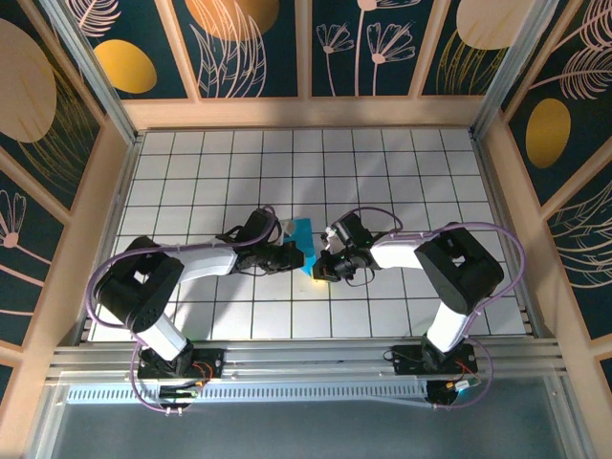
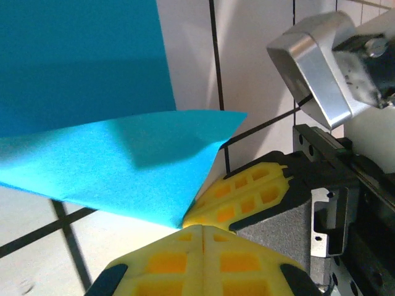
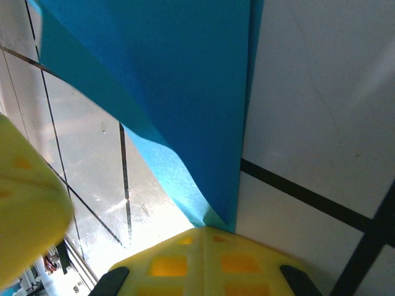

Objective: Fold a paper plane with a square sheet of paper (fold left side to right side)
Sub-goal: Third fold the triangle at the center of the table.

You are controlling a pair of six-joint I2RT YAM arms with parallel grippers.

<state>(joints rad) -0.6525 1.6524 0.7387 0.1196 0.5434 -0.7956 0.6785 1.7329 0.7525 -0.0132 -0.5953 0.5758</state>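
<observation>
Inspection finds no legible text, label, brand, number or sign. The sheet of paper [image 1: 302,237] shows a plain blue face on both wrist views. The wall panels [image 1: 249,48] around the table carry drawn leaves and gold discs, not lettering. The table [image 1: 382,172] shows a plain white tile grid from edge to edge.
</observation>
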